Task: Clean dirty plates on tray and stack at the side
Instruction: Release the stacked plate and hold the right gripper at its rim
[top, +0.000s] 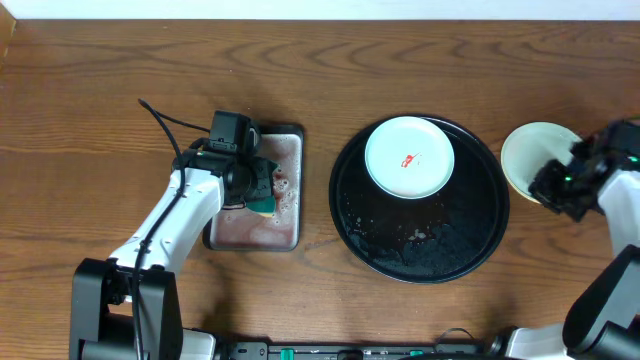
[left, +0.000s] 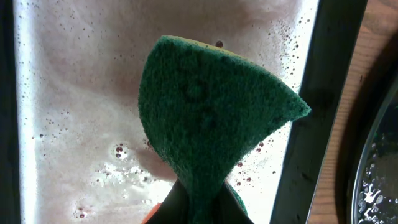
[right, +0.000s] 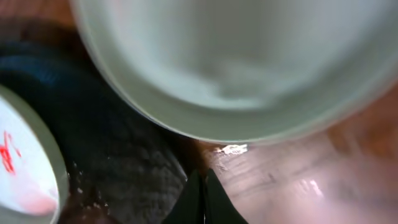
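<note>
we judge we're between plates: one pale plate (top: 532, 155) sits on the wood table (top: 100, 80) just right of the glossy round black tray (top: 420, 250), and a white plate (top: 409, 157) with a red smear (top: 410, 161) lies at that tray's far side. our left gripper (left: 200, 208) pinches a coarse green sponge (left: 211, 124), folded into a wedge, over frothy pinkish water in the metal tray (top: 255, 232); our right gripper (right: 200, 199) is pressed together, empty, beside the pale plate. next we'd carry the sponge across and steady the smeared plate's smooth rim.
</note>
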